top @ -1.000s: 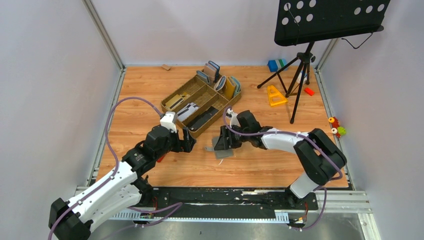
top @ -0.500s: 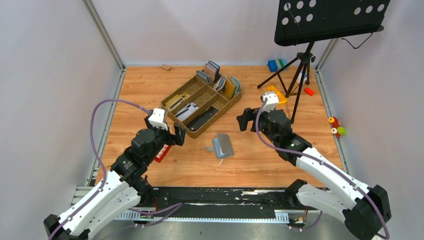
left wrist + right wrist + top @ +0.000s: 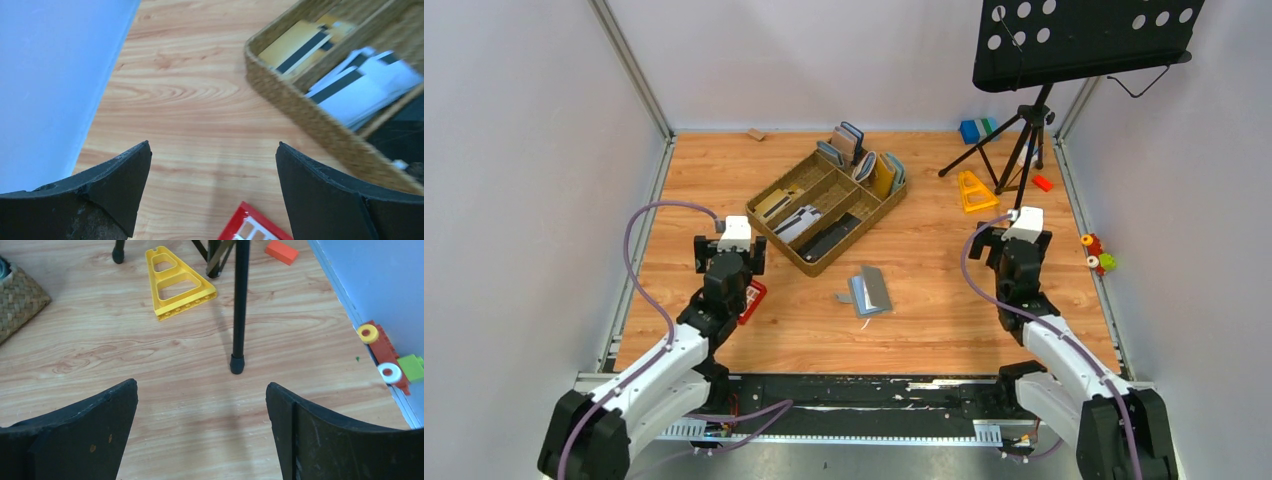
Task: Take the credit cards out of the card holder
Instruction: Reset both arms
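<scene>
The grey card holder (image 3: 873, 289) lies on the wooden floor in the middle, folded partly open with a light blue-grey face showing. A grey flat piece (image 3: 844, 297) sticks out at its left. A red card (image 3: 750, 300) lies by my left gripper (image 3: 730, 256) and shows at the bottom of the left wrist view (image 3: 252, 227). My left gripper (image 3: 213, 146) is open and empty. My right gripper (image 3: 1014, 250) is far right of the holder; in its wrist view it (image 3: 202, 385) is open and empty over bare wood.
A brown compartment tray (image 3: 769, 197) with cards and upright wallets stands behind the holder; its wall is in the left wrist view (image 3: 300, 110). A music stand's tripod leg (image 3: 239, 305), a yellow triangle (image 3: 177, 282), an orange brick (image 3: 281, 251) and ring toys (image 3: 385, 347) lie at right.
Both arms have pulled back from the middle to their own sides. The right gripper has left the card holder, which stays on the floor. The red card is now partly uncovered.
</scene>
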